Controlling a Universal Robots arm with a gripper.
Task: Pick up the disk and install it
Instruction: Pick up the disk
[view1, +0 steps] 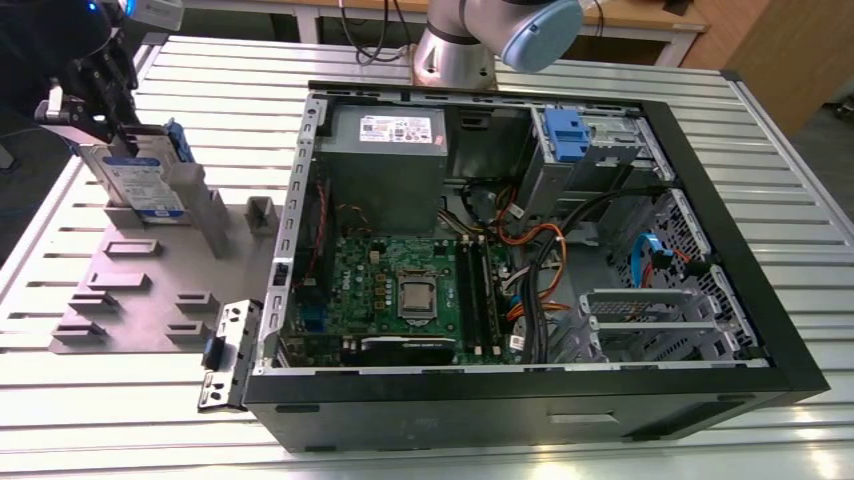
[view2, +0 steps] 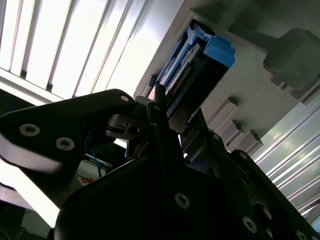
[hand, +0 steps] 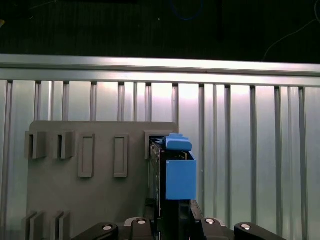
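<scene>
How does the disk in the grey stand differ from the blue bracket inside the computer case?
The disk stands upright outside the case, the gripper at it; the blue bracket sits inside the case, untouched. The disk carries a labelled drive; the bracket seems empty. Both have blue plastic.
</scene>
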